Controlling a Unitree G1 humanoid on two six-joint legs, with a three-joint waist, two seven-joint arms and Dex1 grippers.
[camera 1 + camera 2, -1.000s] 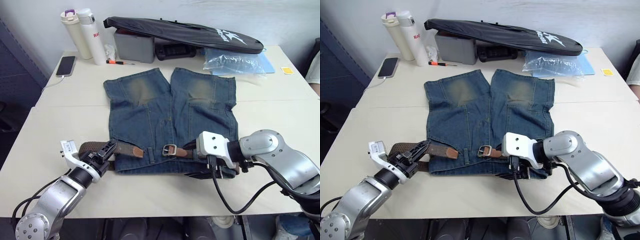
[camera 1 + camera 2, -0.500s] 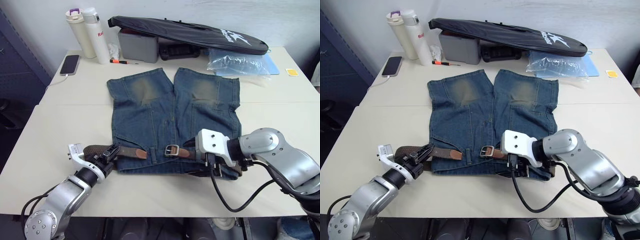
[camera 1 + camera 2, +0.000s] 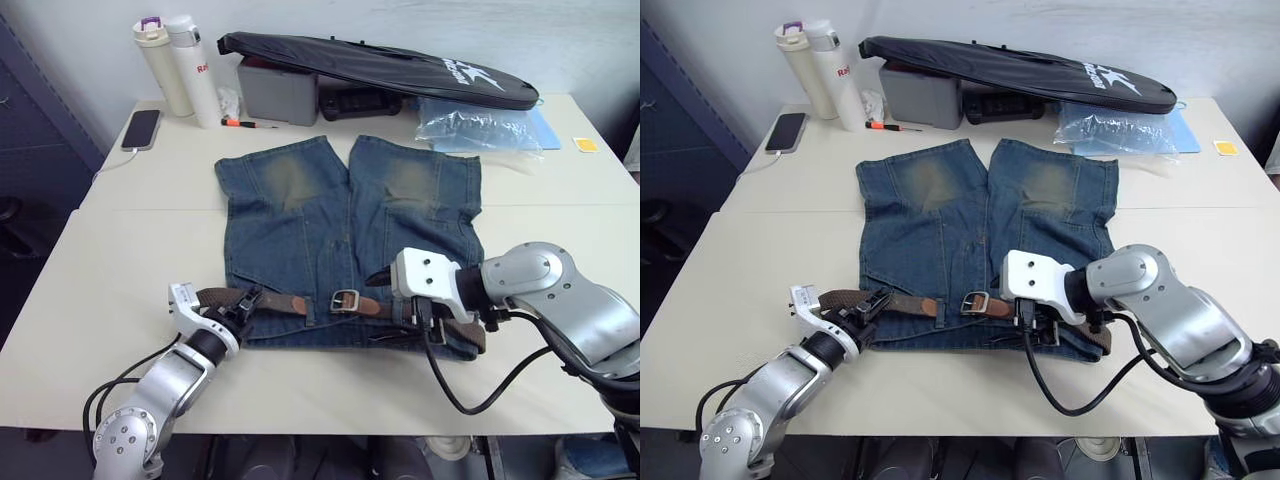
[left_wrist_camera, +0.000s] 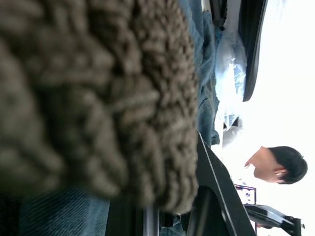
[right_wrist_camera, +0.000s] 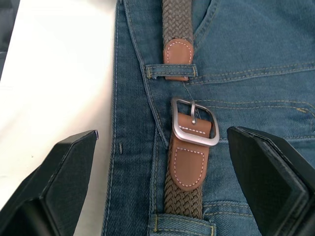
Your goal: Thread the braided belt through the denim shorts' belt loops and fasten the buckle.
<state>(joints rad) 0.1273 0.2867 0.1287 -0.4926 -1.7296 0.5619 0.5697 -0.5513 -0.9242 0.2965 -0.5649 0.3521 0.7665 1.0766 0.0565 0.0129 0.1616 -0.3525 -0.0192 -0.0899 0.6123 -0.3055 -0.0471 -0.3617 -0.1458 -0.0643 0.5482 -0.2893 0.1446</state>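
The braided belt (image 3: 275,301), lying left-to-right along the denim shorts' (image 3: 345,235) waistband in the lower middle of the frame, is pinched at its left loop by the left gripper (image 3: 240,306), its tip (image 5: 179,52) stopped short of the buckle (image 5: 195,129), over which the right gripper (image 5: 162,182) is held spread.

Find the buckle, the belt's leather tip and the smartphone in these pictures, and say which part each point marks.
buckle (image 5: 195,123): right wrist view, on the frame's metal side bar.
leather tip (image 5: 178,53): right wrist view, on the tan end above the belt loop.
smartphone (image 3: 140,129): left eye view, on the middle of its dark screen.
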